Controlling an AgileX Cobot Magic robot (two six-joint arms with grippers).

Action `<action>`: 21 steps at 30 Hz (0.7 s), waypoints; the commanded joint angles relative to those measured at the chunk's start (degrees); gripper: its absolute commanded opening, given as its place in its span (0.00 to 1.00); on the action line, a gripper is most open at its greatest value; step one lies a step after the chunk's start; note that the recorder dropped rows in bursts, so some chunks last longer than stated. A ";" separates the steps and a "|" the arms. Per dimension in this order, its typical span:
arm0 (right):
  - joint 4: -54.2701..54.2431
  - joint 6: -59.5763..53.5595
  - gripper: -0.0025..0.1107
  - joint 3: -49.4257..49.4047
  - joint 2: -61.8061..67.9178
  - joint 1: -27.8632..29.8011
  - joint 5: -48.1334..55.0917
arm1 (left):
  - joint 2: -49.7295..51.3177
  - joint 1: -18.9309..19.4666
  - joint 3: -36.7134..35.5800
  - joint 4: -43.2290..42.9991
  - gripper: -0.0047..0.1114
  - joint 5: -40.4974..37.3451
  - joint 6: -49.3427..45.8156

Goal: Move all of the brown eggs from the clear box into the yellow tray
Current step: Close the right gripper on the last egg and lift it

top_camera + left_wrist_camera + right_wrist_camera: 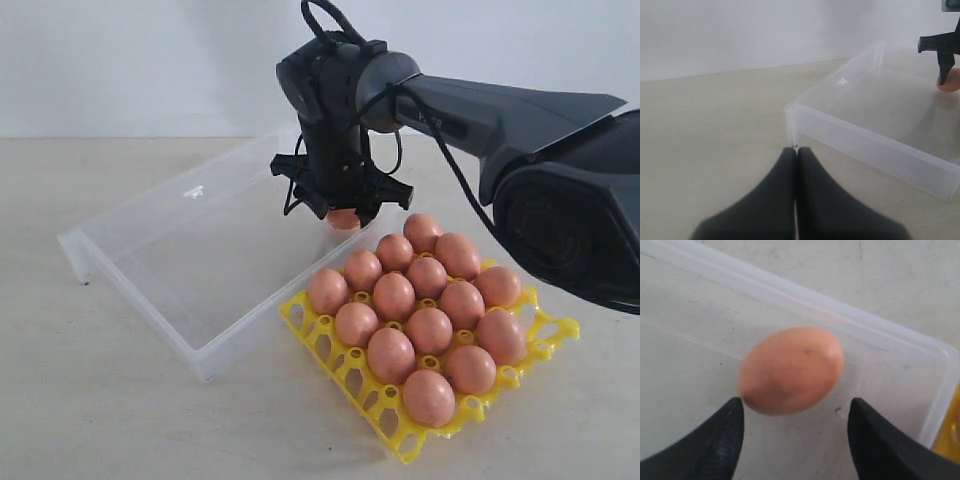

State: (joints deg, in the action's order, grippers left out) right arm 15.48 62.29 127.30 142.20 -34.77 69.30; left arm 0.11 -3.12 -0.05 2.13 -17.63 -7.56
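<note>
My right pincer [795,402] is open over the last brown egg [790,371] in the clear box [850,320]. I should squeeze its middle softly.

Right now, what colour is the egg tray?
The egg tray is bright yellow, clearest in the exterior view.

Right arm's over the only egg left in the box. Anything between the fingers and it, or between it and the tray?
Nothing visible stands between the right gripper and the brown egg; the open fingers straddle it. Toward the yellow tray, only the clear box's low wall intervenes, so lift the egg over it.
</note>
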 commanded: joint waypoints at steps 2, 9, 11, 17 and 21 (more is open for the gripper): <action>3.61 4.17 0.54 0.46 0.73 0.52 0.49 | -0.11 0.18 0.05 -0.11 0.00 0.21 -0.02; 5.33 6.21 0.54 0.46 1.10 0.52 -5.40 | -0.11 0.18 0.05 -0.11 0.00 0.21 -0.02; 5.33 5.93 0.54 0.46 1.10 0.52 -6.30 | -0.11 0.18 0.05 -0.11 0.00 0.21 -0.02; 5.33 4.16 0.54 0.46 1.20 0.52 -6.86 | -0.11 0.18 0.05 -0.11 0.00 0.21 -0.02; 5.55 4.16 0.54 0.46 1.69 1.45 -10.24 | -0.11 0.18 0.05 -0.11 0.00 0.21 -0.02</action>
State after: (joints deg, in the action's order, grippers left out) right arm 20.34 66.83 127.42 143.70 -34.55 61.23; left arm 0.11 -3.12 -0.05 2.13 -17.63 -7.56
